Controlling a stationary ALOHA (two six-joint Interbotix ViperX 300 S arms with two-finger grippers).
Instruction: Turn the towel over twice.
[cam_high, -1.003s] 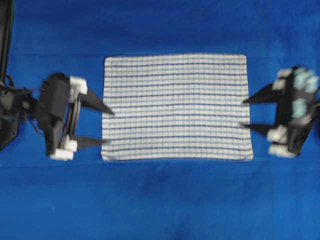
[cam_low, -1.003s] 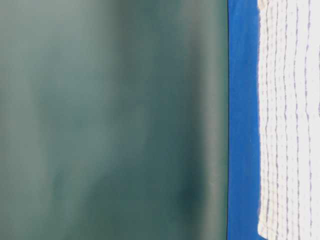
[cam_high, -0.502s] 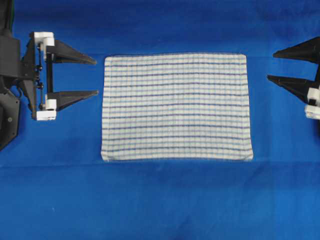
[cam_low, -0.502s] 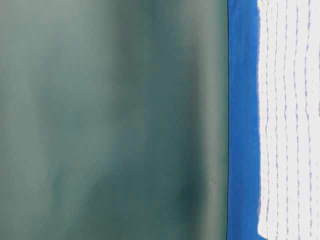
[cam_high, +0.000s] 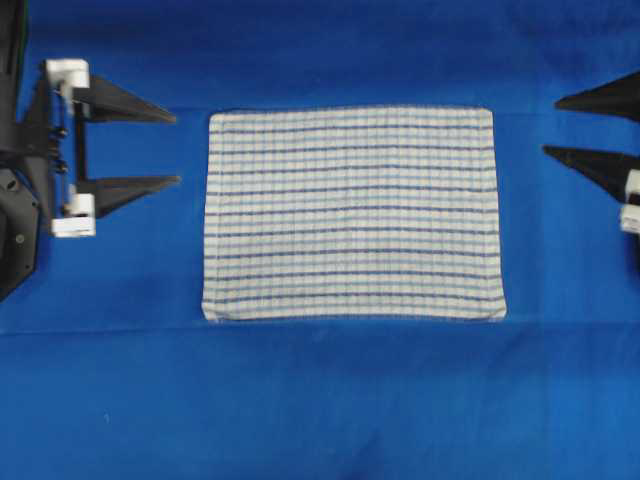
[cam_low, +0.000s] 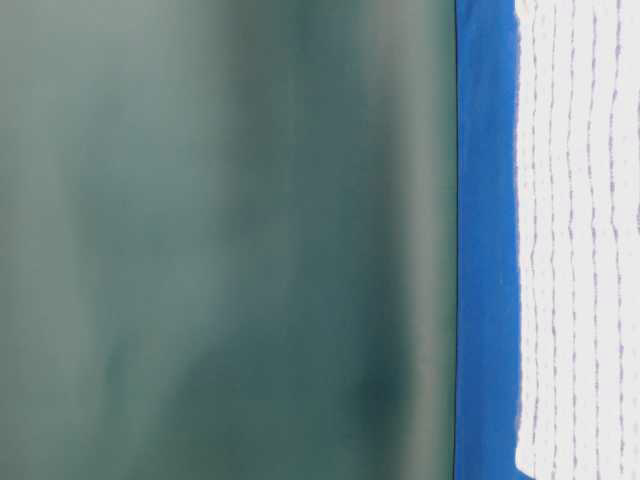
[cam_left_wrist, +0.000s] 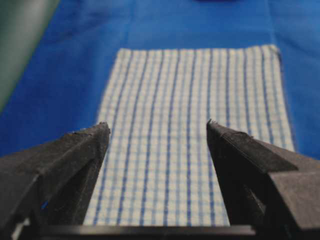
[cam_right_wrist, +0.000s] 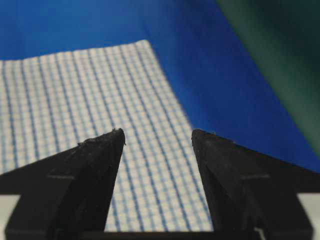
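Observation:
The towel (cam_high: 352, 214), white with thin blue stripes, lies flat and spread out in the middle of the blue table cover (cam_high: 320, 400). My left gripper (cam_high: 177, 150) hovers open just off the towel's left edge, near its far corner, fingers pointing at the cloth without touching it. My right gripper (cam_high: 551, 127) stands open off the right edge, also apart from the cloth. In the left wrist view the towel (cam_left_wrist: 190, 100) stretches away beyond the open gripper (cam_left_wrist: 156, 124). In the right wrist view the towel (cam_right_wrist: 75, 90) lies under and beyond the open gripper (cam_right_wrist: 158, 131). Nothing is between either pair of fingers.
The blue table cover (cam_low: 485, 240) surrounds the towel (cam_low: 580, 240) with wide bare margins in front and behind. A dark green backdrop (cam_low: 220, 240) stands past the table's far edge. The left arm's black base (cam_high: 15, 240) sits at the left border.
Both grippers have drawn back outward from the towel's side edges and shifted toward the far side. Both stayed open. The towel has not moved.

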